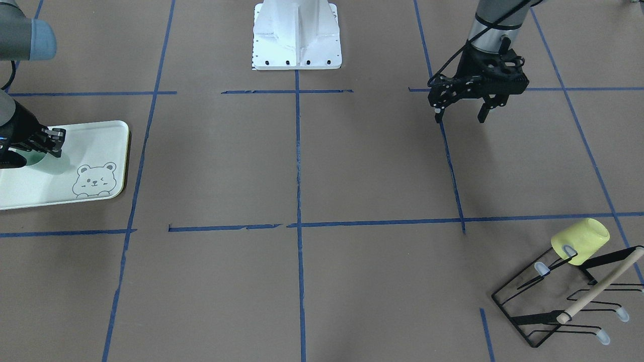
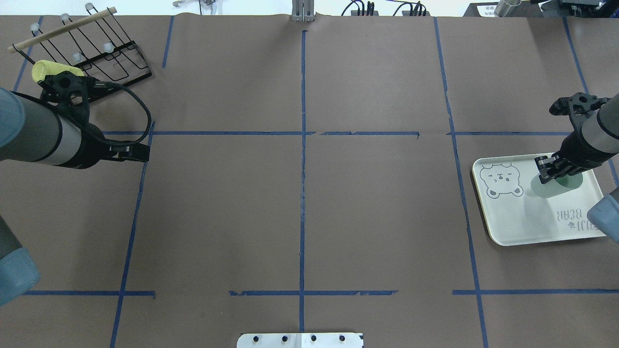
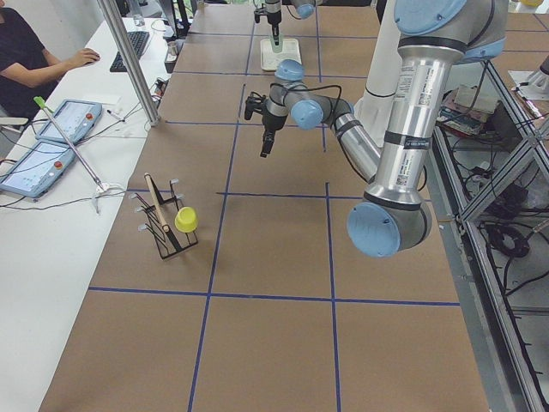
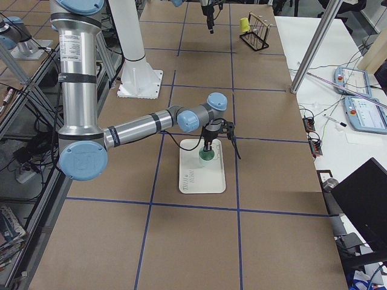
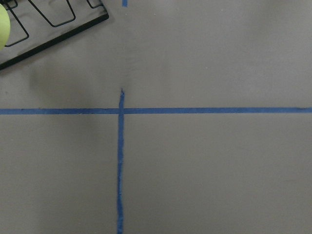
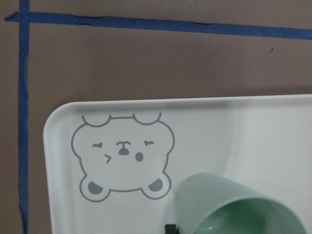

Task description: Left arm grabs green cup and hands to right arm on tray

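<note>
- Mint-green plastic: the green cup point(image 2: 556, 186) sits in the right arm's tool point(image 2: 545, 171), over the tray point(image 2: 522, 227), next to the bear drawing point(image 2: 503, 180).
- Right tool: narrowed onto the cup's upper wall, holding it by the rim – mouth up, base toward the tray.
- Contact: whether the base touches the tray or hangs just above it, I cannot tell. The right wrist view shows the cup leaning somewhat, not dead upright.
- Left tool point(image 1: 460, 118): fingers spread wide, nothing between them, above bare table point(image 1: 352, 166). It is well apart from the tray and closer to the rack point(image 1: 528, 306) with the yellow cup point(image 1: 581, 240).
- Governing relation: the cup lies directly under the right tool, its long axis close to vertical, with the tray floor beneath it. The right arm is by far the nearer.
- Judgement: hand-over looks complete. What remains is a short lowering, if any, and a release – the lean risks a tip on opening.
</note>
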Controlling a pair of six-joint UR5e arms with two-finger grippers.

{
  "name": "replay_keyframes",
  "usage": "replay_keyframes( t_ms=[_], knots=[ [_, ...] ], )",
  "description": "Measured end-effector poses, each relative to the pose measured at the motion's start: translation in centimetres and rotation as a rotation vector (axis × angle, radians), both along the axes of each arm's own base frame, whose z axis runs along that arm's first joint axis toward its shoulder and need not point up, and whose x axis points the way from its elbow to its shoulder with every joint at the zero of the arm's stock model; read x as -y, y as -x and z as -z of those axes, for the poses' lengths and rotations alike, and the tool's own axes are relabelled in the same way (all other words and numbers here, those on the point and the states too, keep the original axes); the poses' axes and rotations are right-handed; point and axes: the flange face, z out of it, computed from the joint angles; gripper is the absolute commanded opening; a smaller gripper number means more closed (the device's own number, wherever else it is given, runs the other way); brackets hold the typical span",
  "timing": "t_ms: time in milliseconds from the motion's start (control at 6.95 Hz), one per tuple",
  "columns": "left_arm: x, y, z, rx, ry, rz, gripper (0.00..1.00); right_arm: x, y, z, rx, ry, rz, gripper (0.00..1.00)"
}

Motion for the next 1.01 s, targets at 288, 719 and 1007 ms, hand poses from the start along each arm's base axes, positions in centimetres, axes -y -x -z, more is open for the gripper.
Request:
replay_keyframes(
  t_ms=[288,719,1007],
  knots=[
    [0.3,4.5,-3.0,0.044,-0.028,-0.105,1.0,0.2,-0.5,0.6,0.011,-0.01,-0.007,1.0],
    [2.4,17.5,-10.4,0.037,-0.036,-0.238,1.0,0.3,-8.8,5.2,0.072,-0.083,-0.14,1.0],
    [4.4,25.9,-18.7,0.007,-0.015,-0.27,1.0,-1.7,-16.3,3.7,0.099,-0.12,-0.168,1.0]
  ],
)
